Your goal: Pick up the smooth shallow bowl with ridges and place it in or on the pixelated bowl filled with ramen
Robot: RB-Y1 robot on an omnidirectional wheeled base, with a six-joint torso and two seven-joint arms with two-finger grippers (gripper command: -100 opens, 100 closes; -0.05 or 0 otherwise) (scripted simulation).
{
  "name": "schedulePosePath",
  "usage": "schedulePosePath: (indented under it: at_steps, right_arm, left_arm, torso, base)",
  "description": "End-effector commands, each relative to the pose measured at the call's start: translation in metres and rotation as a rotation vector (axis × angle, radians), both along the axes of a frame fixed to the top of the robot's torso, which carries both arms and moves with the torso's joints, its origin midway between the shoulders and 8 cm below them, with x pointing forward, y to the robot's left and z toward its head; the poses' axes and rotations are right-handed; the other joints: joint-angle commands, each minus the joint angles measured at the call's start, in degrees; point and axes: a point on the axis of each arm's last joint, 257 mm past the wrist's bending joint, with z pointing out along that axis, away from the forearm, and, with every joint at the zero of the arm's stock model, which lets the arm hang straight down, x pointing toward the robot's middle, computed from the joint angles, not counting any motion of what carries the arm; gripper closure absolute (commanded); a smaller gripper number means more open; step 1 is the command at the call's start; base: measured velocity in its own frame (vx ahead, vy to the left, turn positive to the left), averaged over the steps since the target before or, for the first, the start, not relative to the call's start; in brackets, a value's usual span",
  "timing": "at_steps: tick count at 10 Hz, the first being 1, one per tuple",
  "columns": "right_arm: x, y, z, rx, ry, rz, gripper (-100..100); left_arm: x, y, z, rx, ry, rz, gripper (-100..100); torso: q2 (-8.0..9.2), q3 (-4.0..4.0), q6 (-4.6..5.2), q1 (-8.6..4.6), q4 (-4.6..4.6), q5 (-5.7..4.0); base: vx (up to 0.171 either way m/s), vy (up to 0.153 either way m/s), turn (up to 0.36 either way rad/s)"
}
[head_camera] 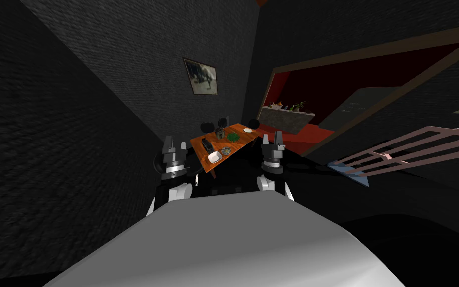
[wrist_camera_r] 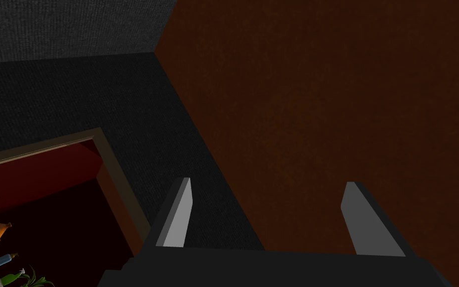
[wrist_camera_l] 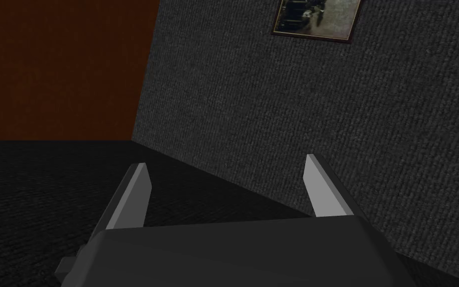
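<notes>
An orange table [head_camera: 242, 141] stands ahead of me, some way beyond both grippers. On its near end lies a white shallow bowl [head_camera: 214, 157], and a small grey bowl [head_camera: 226, 150] with mottled contents sits just behind it. A small white dish [head_camera: 248, 130] lies at the far end. My left gripper [head_camera: 174, 148] [wrist_camera_l: 228, 164] is raised to the left of the table, open and holding nothing. To the table's right is my right gripper [head_camera: 275, 139] [wrist_camera_r: 268, 182], which also stands open with nothing between its fingers.
On the table are also a dark boxy appliance [head_camera: 206, 145], a jar [head_camera: 219, 133] and a green item [head_camera: 233, 136]. Black chairs [head_camera: 206, 126] ring the far side. A wide doorway [head_camera: 353, 94] leads to a red room with a counter [head_camera: 286, 117]. A pink slatted rack [head_camera: 407, 149] juts in at the right.
</notes>
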Motion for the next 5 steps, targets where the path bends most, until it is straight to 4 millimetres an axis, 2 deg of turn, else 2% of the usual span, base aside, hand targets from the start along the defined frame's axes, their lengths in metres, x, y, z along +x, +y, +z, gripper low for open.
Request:
schedulePosePath:
  at_steps: [1,5]
  right_arm:
    - [0.000,0.000,0.000,0.000,0.000,0.000,0]
    - [0.000,0.000,0.000,0.000,0.000,0.000,0]
  left_arm:
    - [0.008,0.003,-0.019,0.014,0.045,-0.008,-100]
    - [0.025,0.016,-0.067,0.031,0.156,-0.009,-100]
  torso:
    - [0.00,0.00,0.00,0.00,0.00,0.00]
    - [-0.19,-0.11,0.00,-0.28,-0.05,-0.06]
  base:
    - [0.047,-0.049,-0.016]
    - [0.053,-0.083,-0.001]
